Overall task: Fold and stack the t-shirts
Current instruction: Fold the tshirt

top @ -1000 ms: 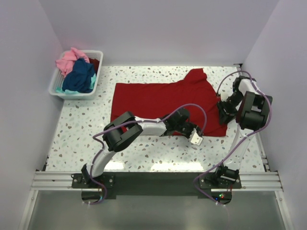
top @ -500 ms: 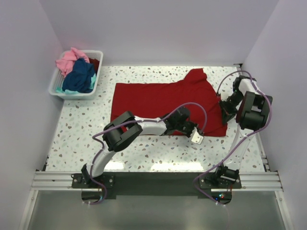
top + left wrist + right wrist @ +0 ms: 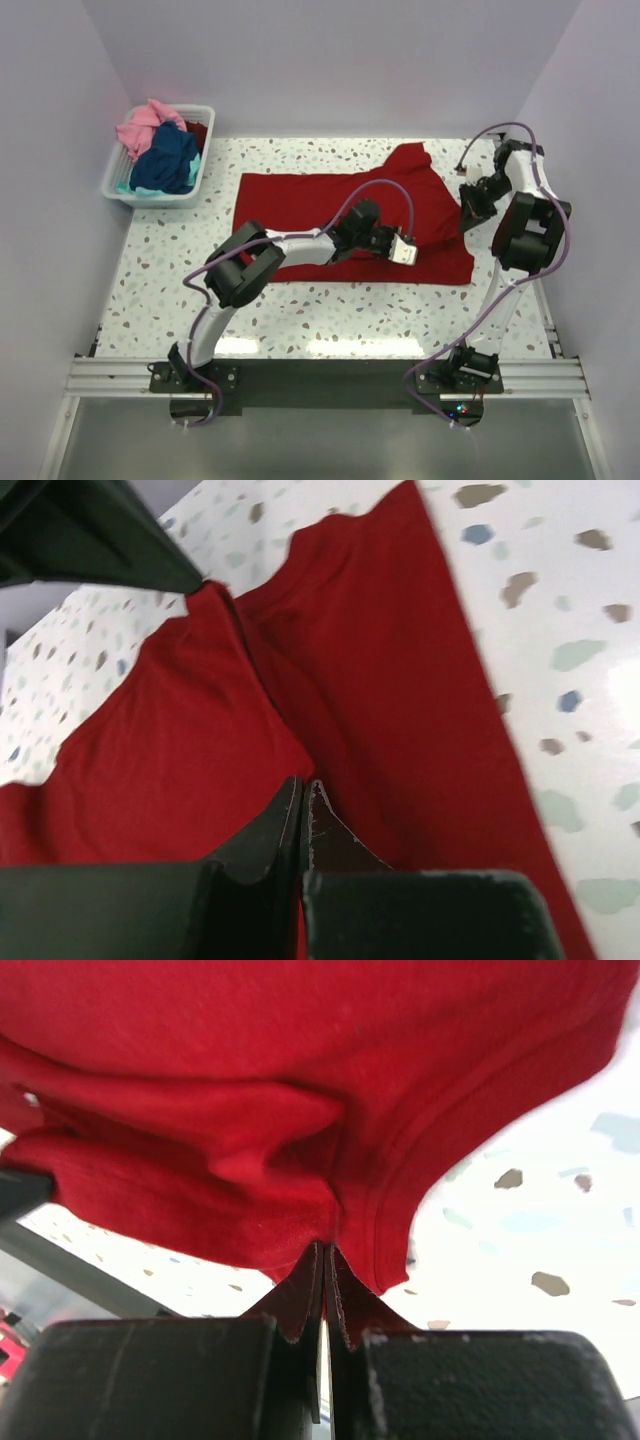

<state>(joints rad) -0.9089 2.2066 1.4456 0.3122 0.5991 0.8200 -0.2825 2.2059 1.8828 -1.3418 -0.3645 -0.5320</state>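
T-shirts in the bin first: I'm looking at the white slatted basket sitting at the far left corner. It's holding a loose heap, with a pink t-shirt lying on top at the back, a navy t-shirt bunching up in the middle and a teal t-shirt peeking out along the near side.

Panning out, the surface is showing white with coloured speckles, and plain pale walls are boxing it in on three sides.

The red t-shirt is spreading across the middle and right of the surface, well apart from the basket, with one sleeve pointing toward the back wall. The cloth is looking soft and matte.

My left tool is sitting closed, pinching a raised ridge of that red cloth near its near hem. My right tool is working at the shirt's right edge, jaws pressed together on the stitched hem, with the fabric draping off the tips in soft folds.
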